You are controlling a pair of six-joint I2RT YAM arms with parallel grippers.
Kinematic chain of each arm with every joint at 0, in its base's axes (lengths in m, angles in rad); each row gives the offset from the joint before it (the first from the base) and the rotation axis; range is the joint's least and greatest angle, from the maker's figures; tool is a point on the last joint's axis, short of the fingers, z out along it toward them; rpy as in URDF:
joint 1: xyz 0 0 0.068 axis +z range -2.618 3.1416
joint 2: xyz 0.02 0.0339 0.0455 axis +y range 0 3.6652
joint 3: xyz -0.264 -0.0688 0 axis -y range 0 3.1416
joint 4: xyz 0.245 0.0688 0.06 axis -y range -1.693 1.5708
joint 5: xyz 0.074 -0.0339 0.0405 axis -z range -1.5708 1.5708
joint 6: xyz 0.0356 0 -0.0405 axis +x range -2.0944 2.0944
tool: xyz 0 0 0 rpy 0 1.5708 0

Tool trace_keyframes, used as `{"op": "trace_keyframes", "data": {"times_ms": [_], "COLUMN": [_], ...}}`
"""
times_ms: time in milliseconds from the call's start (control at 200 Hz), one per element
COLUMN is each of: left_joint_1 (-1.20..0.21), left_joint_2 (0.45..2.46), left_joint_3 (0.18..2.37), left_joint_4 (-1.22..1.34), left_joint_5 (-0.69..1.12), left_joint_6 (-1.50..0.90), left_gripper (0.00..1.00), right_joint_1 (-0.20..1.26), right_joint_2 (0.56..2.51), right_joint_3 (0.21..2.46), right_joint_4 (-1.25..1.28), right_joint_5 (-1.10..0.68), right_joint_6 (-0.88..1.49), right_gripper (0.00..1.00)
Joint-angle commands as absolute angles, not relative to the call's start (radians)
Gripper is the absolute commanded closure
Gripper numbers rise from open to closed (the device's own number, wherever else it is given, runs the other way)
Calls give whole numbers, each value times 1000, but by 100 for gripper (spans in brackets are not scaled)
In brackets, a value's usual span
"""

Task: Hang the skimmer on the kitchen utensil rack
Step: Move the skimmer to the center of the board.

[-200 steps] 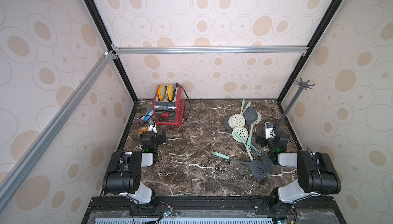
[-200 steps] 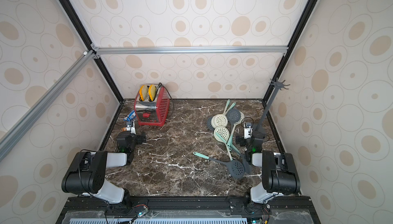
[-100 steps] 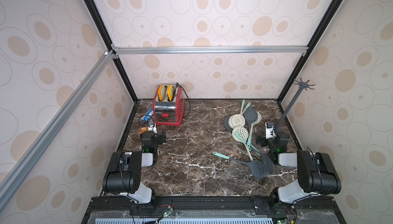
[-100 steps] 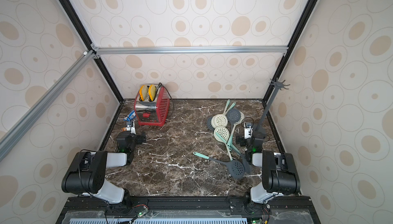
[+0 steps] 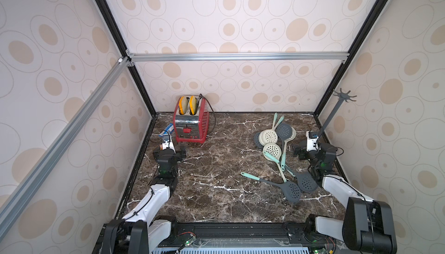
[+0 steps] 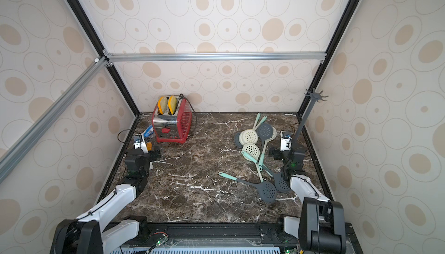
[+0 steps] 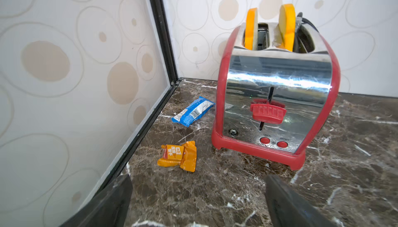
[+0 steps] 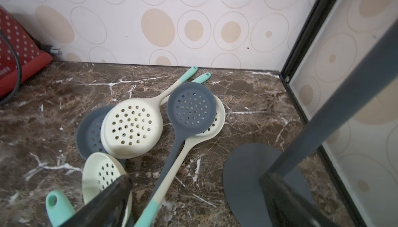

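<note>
The bench (image 5: 216, 192) is dark brown marble-patterned stone with white veins. A loose heap of skimmers (image 8: 131, 126) lies flat on its right half. They have round perforated heads, some matte cream and some slate grey, on slim handles tipped in mint green, and several cross or overlap.

Just beside the heap, near the right back corner, stands the rack (image 5: 334, 114). It is a thin dark grey pole on a flat round base, topped with a star of curved hooks.

The right end effector (image 8: 193, 198) sits low between heap and rack with its dark fingers spread wide, gripping nothing. One finger is close to the pole's foot.

The left end effector (image 7: 198, 198) is likewise spread and empty, facing a red toaster (image 7: 275, 86) with a mirror-bright face. A crinkled blue wrapper (image 7: 192, 111) and an orange wrapper (image 7: 178, 156) lie beside the toaster.
</note>
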State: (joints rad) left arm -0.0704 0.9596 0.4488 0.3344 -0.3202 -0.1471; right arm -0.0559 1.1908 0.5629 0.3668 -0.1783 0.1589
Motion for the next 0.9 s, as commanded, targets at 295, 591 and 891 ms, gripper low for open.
{"op": "trace_keyframes", "data": {"times_ms": [295,591,891], "left_joint_1": [-74,-99,-354], "left_joint_2": [709,728,715], "left_joint_3": [720,854,905], "left_joint_4": [-484,-582,-661], "left_joint_5": [-486,-150,-158], "left_joint_6": [-746,-642,-506], "left_gripper": [1,1,1], "right_joint_1": [-60,-60,-60], "right_joint_2": [1109,1043,1045], "right_joint_3": [799,820,862], "right_joint_4": [-303,-299,-154], "right_joint_5": [20,-9,288], "right_joint_6": [483,485,283], "right_gripper": [0,0,8]}}
